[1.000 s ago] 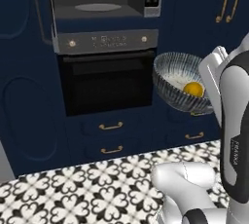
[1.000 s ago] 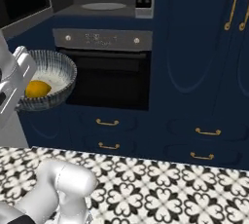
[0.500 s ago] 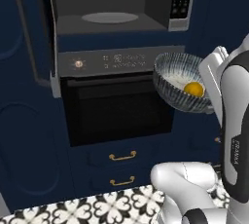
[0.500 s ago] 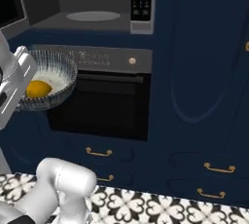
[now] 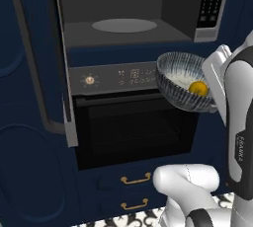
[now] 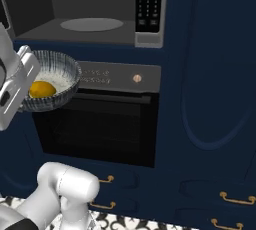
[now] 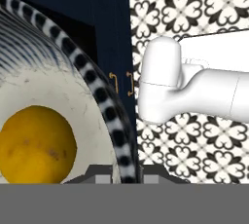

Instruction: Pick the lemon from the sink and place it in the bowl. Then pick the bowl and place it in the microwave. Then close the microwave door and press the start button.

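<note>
bowl (image 5: 184, 88) held up in the air in front of the oven (image 5: 133, 127), level with the oven's control strip, below and to the right of the open microwave (image 5: 123, 21) cavity in the left base view. lemon (image 5: 198, 88) sits inside the bowl on the pale inner surface, toward the arm side. in the right base view the bowl (image 6: 50, 79) is at the left with the lemon (image 6: 42, 89) in it, the white hand block touching its near rim. bowl is tilted a little, rim toward the arm.

hand view: fingers (image 7: 104, 172) pinching the bowl (image 7: 97, 91) rim, one tip inside and one outside the striped edge, nearly together with just the wall between them. lemon (image 7: 36, 142) lies right next to the inner tip.

microwave door (image 5: 34, 58) is swung open to the left, edge-on in the left base view. cavity is dark with a round glass turntable (image 6: 91, 24) on its floor, button panel (image 6: 150, 1) on the right side. drawers with gold handles (image 5: 135, 178) below the oven, patterned black and white floor tiles (image 7: 204, 140) under the robot.
</note>
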You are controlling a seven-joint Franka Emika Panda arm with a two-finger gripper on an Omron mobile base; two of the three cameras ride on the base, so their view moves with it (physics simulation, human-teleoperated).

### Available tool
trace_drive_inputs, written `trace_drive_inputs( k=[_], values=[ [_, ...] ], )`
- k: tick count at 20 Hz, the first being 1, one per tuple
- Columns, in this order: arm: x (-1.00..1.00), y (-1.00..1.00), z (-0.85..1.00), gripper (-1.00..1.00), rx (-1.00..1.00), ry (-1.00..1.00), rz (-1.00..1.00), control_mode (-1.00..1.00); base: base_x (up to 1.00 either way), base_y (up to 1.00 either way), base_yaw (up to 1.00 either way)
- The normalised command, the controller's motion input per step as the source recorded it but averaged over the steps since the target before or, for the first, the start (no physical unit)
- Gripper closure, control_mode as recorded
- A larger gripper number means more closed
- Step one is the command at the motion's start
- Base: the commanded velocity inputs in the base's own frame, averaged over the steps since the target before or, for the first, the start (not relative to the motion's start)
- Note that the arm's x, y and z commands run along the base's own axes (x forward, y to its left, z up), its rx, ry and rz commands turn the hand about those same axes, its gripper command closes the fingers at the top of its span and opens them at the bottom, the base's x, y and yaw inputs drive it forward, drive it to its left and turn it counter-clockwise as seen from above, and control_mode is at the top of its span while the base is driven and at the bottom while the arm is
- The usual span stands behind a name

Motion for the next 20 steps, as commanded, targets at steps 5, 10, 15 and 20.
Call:
trace_drive_inputs(
  k=[5, 10, 15, 20],
  values=[
    [0.0, 0.0, 0.0, 1.0, 0.0, 0.0, 0.0, 1.0, 0.11, 0.18, 0.0],
    [0.28, 0.0, 0.4, 1.0, -0.06, -0.13, 0.0, -1.0, 0.35, 0.0, 0.0],
    [0.9, -0.04, 1.0, 1.0, -0.19, -0.33, 0.0, -1.0, 0.0, 0.0, 0.0],
    [1.0, -0.25, 0.4, 1.0, -0.06, -0.07, 0.0, -1.0, 0.0, 0.0, 0.0]
  ],
)
